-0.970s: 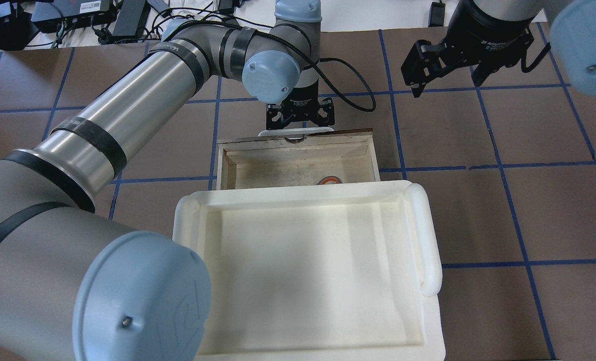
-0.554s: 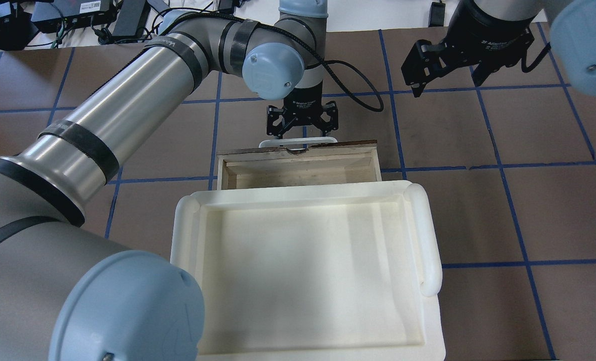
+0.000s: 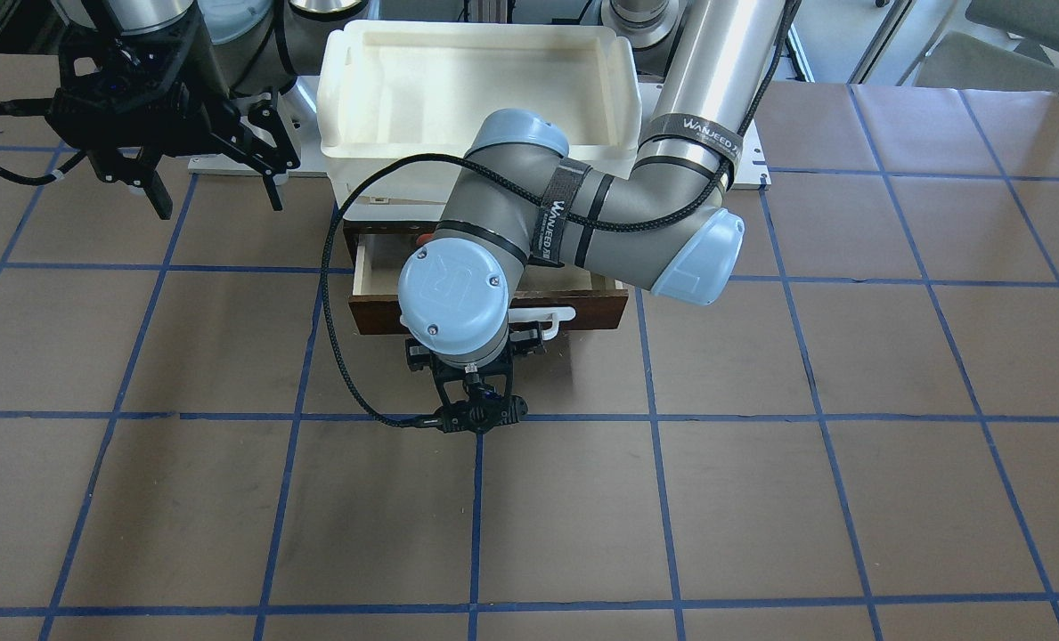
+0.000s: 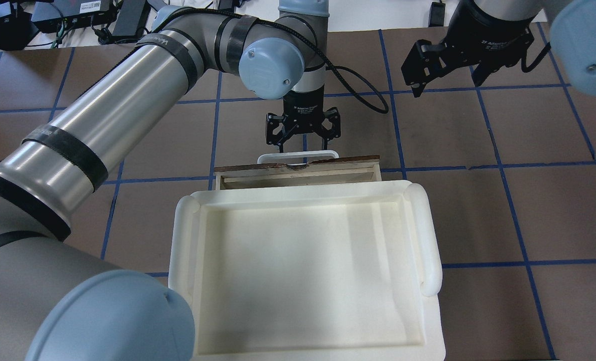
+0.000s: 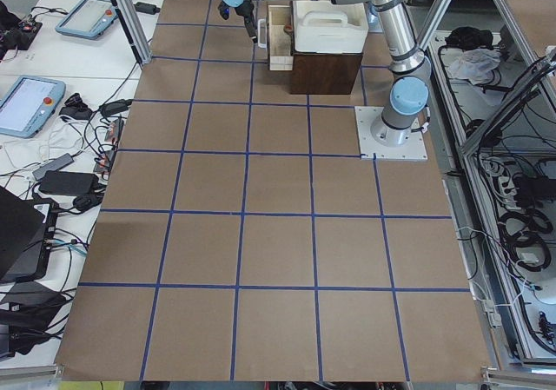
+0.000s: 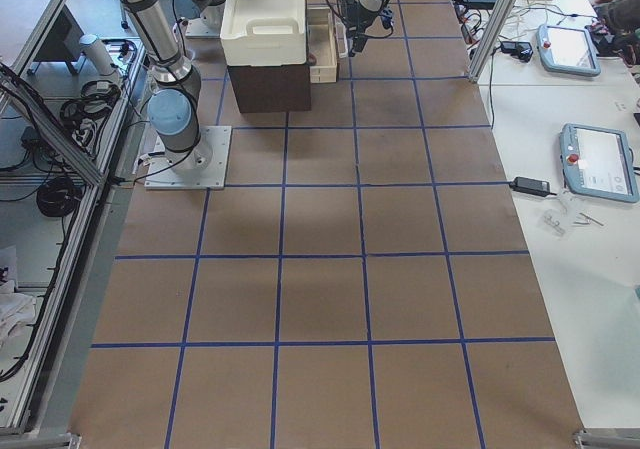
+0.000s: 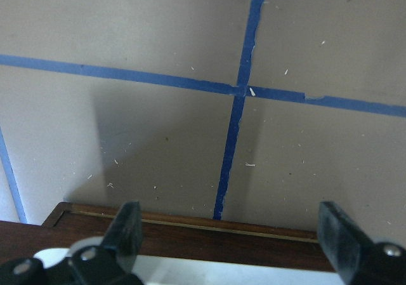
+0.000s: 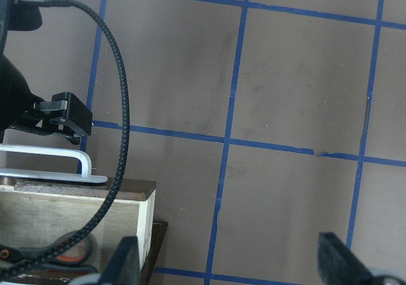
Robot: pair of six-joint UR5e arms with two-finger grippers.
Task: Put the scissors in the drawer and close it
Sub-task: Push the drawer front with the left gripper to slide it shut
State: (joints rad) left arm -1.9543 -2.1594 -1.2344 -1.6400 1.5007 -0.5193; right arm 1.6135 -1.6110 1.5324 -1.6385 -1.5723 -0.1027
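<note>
The wooden drawer [image 4: 328, 164] has a dark brown front [image 3: 600, 312] and a white bar handle [image 4: 298, 155]. It stands a little way out from under the white tray, so only a thin strip of its pale inside shows. My left gripper [image 4: 302, 145] is open, its fingertips [image 7: 130, 225] at the handle and drawer front [image 7: 190, 234]. The scissors [image 8: 63, 253] lie in the drawer; one grey loop lined orange-red shows in the right wrist view, and an orange bit [image 3: 424, 239] in the front view. My right gripper [image 4: 448, 84] is open and empty, held above the table to the drawer's right.
A large white plastic tray [image 4: 428, 235] sits on the dark cabinet over the drawer. The left arm's black cable [image 4: 363, 95] loops beside its wrist. Electronics and cables [image 4: 77, 15] lie beyond the table's far edge. Brown table with blue tape lines [image 4: 498, 165] surrounds the cabinet.
My left gripper has moved toward the cabinet and the drawer has slid inward with it. Less of the inside shows, and the scissors' loop has gone under the tray in the overhead view.
</note>
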